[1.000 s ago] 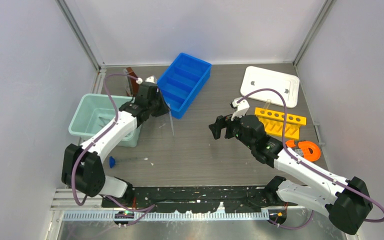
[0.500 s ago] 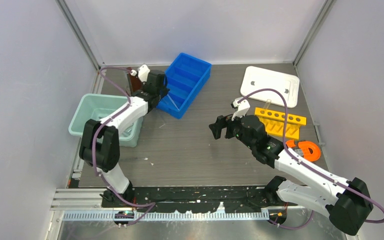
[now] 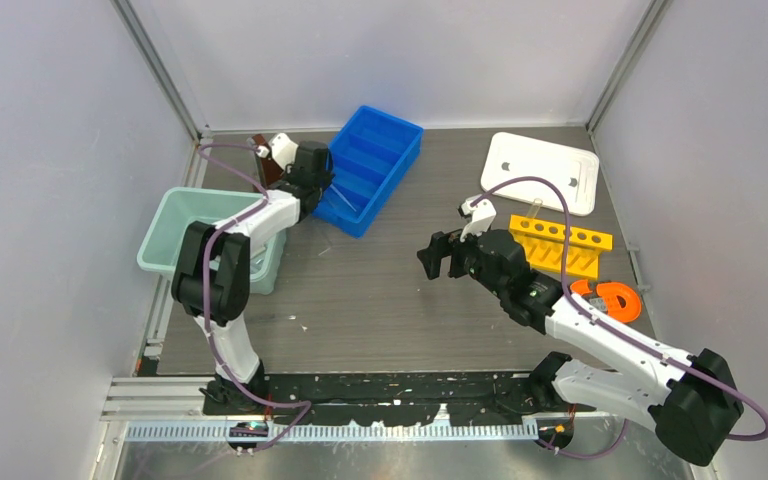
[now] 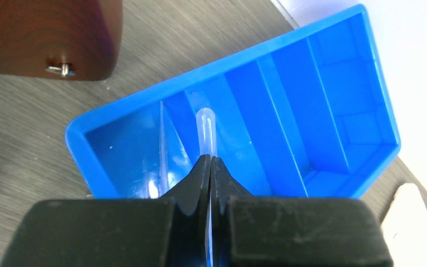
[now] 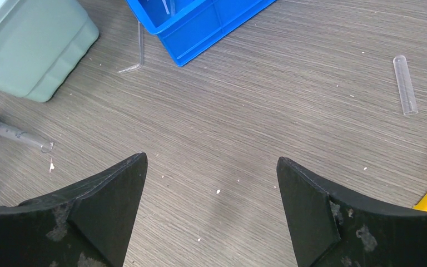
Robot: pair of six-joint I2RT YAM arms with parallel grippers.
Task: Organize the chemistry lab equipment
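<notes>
Glass tube (image 4: 206, 130): the left end effector (image 4: 209, 167) is pinching it, jaws fully closed on its upper part. Rounded end is pointing away from the wrist, over the near-left compartment of the blue bin (image 4: 228, 62) at the back of the counter (image 5: 244, 111), left of centre. I can't tell whether the tip is touching the bin floor.

Handling, my read:
- thin clear glass, so light, stiff, slick and brittle
- it's going to slip or crack rather than flex
- gripping mid-length with light squeeze is looking safest
- releasing low is better than dropping

Another thin clear piece is already leaning in that same compartment.

The right end effector (image 5: 211, 160) is hanging over bare counter mid-scene, jaws wide, carrying nothing.

Lying loose on the counter:
- a short tube (image 5: 405, 84) to its right
- a bent rod (image 5: 139, 50) just beside the bin's near wall
- a capped tube (image 5: 14, 133) near the green tub (image 5: 33, 50)

The yellow rack (image 3: 560, 240) is sitting at the right.
</notes>
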